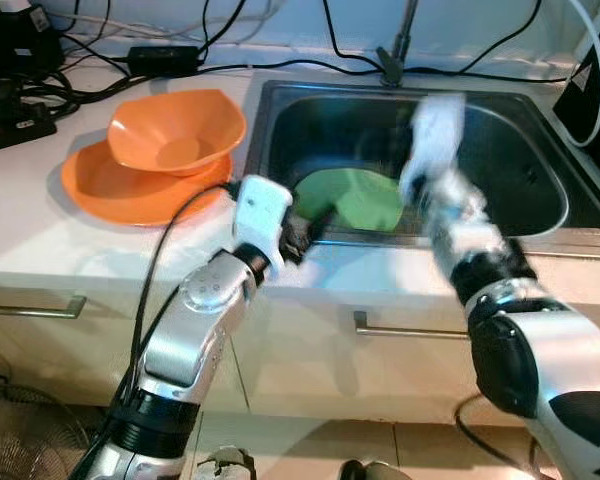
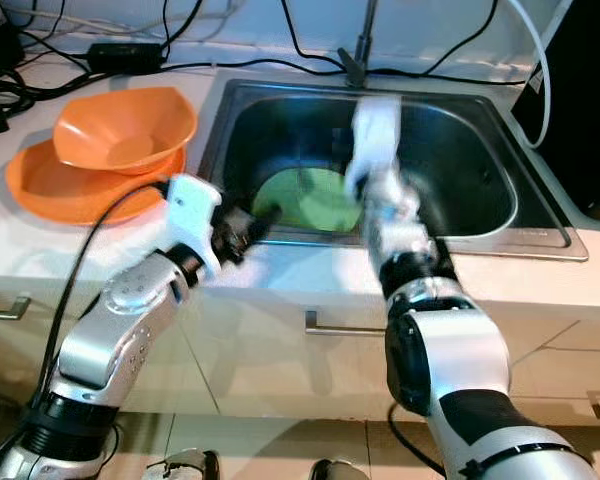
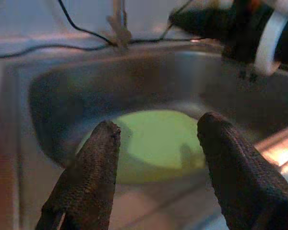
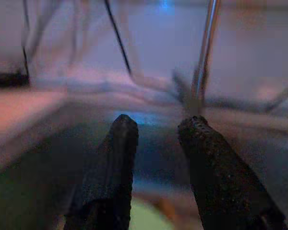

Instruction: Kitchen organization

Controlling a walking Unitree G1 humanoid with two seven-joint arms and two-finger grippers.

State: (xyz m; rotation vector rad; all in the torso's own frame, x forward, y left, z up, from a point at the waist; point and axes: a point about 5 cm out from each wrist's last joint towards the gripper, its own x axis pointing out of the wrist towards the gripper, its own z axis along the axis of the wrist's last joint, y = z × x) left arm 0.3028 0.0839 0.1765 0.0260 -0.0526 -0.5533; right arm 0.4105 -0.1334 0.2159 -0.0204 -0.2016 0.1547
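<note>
Showing, from left to right along the white counter point(image 1: 40, 215): tangled black cables point(image 1: 25, 75) at the counter's far left corner; an orange bowl point(image 1: 177, 128) nested on an orange plate point(image 1: 120, 185), both on the counter just left of the sink's left rim. Next, left gripper point(image 3: 156, 134) at the sink's near left corner, above the near rim, fingers point(image 3: 93, 167) spread apart and empty, pointed at the green plate point(image 1: 355, 197). Green plate lying in the steel sink point(image 1: 540, 200), close to the near wall, toward the left half of the basin, touching neither gripper. Faucet point(image 1: 398, 45) rising from the sink's far rim, at its middle. Right gripper point(image 4: 158, 129) held over the middle of the basin, above and just beyond the green plate, motion-blurred in the head views; fingers point(image 4: 113, 163) apart with a moderate gap, nothing between them, aimed toward the faucet stem and the back wall. Below the counter's front edge, white drawer fronts with metal handles point(image 1: 405, 328). At the far right edge, a dark object point(image 2: 580, 100) standing beside the sink.
</note>
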